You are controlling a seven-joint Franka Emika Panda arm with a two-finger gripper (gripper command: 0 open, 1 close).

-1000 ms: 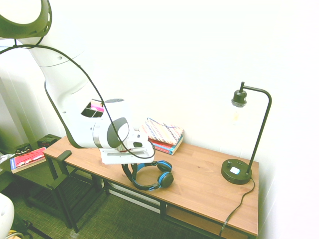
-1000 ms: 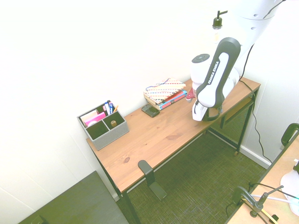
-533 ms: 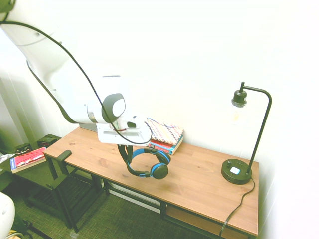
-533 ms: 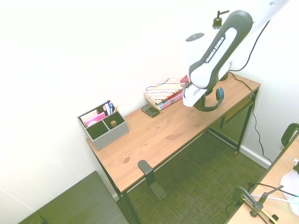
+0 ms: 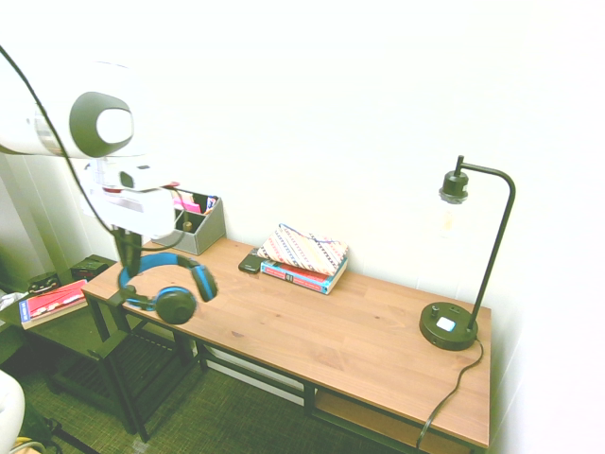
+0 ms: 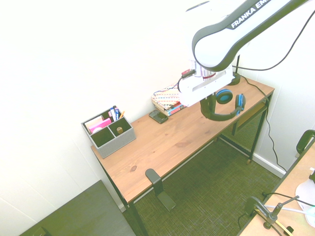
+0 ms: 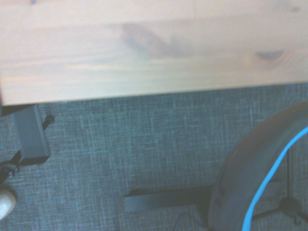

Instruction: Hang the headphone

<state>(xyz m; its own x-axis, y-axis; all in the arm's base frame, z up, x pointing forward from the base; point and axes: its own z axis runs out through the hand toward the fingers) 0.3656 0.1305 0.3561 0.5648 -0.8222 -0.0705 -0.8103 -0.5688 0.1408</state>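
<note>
Since half a second ago, the tool point(image 5: 128, 257) is carrying the headphone point(image 5: 168, 287) away from the books point(image 5: 304, 257) toward the surface's point(image 5: 359, 336) end by the grey organizer point(image 5: 194, 225), and lifting it. The tool is clamping shut on the headband, and the headphone is hanging clear of the surface, over its front edge. In the wrist view, the headband point(image 7: 255, 183) is showing over carpet beside the surface's edge. The lamp point(image 5: 463, 274) is standing at the far end from the organizer.

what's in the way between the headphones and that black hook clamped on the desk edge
Nothing visible. The headphones hang from the claw in the air some way from the hook at the desk end, only open space between them.
</note>
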